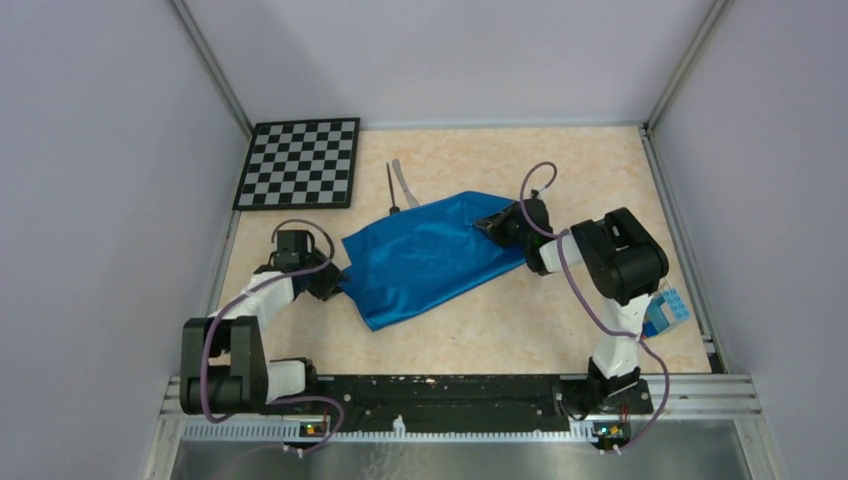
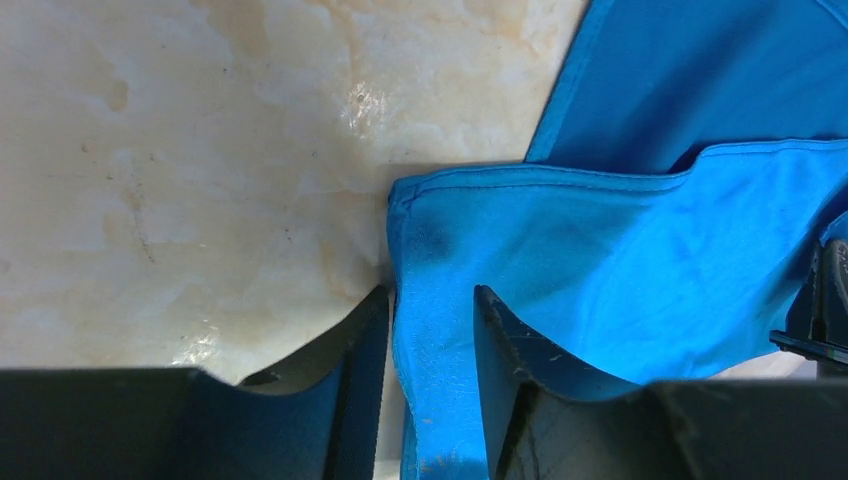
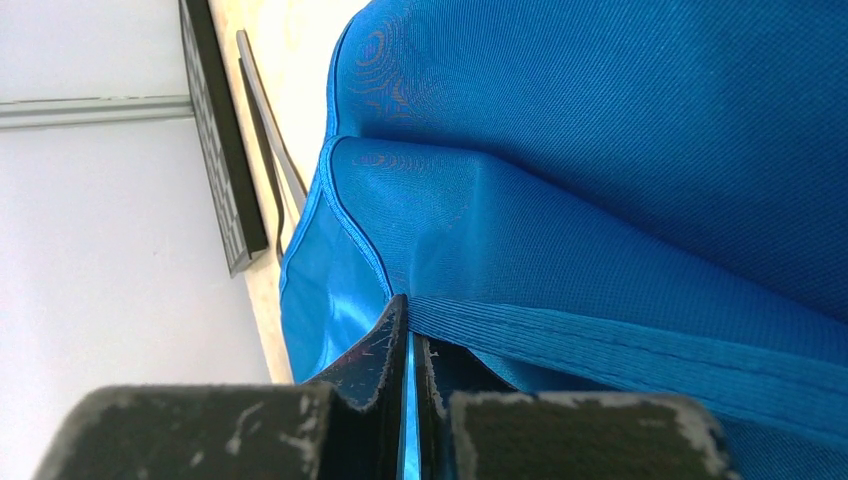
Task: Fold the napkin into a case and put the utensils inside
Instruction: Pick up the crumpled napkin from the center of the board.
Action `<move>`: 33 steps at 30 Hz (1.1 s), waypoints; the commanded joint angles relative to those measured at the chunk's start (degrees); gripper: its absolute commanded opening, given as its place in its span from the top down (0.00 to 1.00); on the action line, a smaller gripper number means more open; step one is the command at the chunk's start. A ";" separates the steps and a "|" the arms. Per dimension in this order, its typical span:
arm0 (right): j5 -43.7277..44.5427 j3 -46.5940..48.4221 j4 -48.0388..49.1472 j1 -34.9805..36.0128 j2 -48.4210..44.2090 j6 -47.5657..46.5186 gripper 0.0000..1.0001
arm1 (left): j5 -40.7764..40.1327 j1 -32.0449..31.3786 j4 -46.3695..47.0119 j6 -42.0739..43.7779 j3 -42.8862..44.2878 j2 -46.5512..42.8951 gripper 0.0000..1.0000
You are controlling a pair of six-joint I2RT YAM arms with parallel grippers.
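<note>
The bright blue napkin (image 1: 430,255) lies crumpled and partly doubled over at the table's middle. My left gripper (image 1: 335,283) is at its left corner; in the left wrist view its jaws (image 2: 430,295) stand apart, astride the napkin's hemmed edge (image 2: 620,250), with a gap beside the left finger. My right gripper (image 1: 490,224) is at the napkin's upper right and is shut on a fold of it (image 3: 408,325), the cloth (image 3: 620,150) draping away. The dark fork (image 1: 392,188) and pale knife (image 1: 404,182) lie just beyond the napkin's top edge.
A black-and-white checkerboard (image 1: 300,163) lies at the back left. A blue toy block (image 1: 668,310) sits by the right rail. Grey walls enclose the table on three sides.
</note>
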 commanded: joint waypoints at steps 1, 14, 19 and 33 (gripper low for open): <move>-0.32 1.18 2.13 -0.25 -2.86 0.38 1.00 | 1.32 -0.12 1.58 -2.60 0.86 2.29 0.62; -0.03 -2.82 -8.04 -1.44 -25.95 -6.21 1.00 | 3.86 -0.03 1.79 9.59 11.50 -5.77 1.00; 1.40 -0.71 -25.14 -1.59 -50.16 -19.71 1.00 | 13.25 -0.11 3.01 18.81 19.46 -21.58 1.00; -2.35 22.22 -48.86 -1.21 -84.46 -33.35 1.00 | 26.41 -4.86 4.55 24.38 51.44 -34.67 1.00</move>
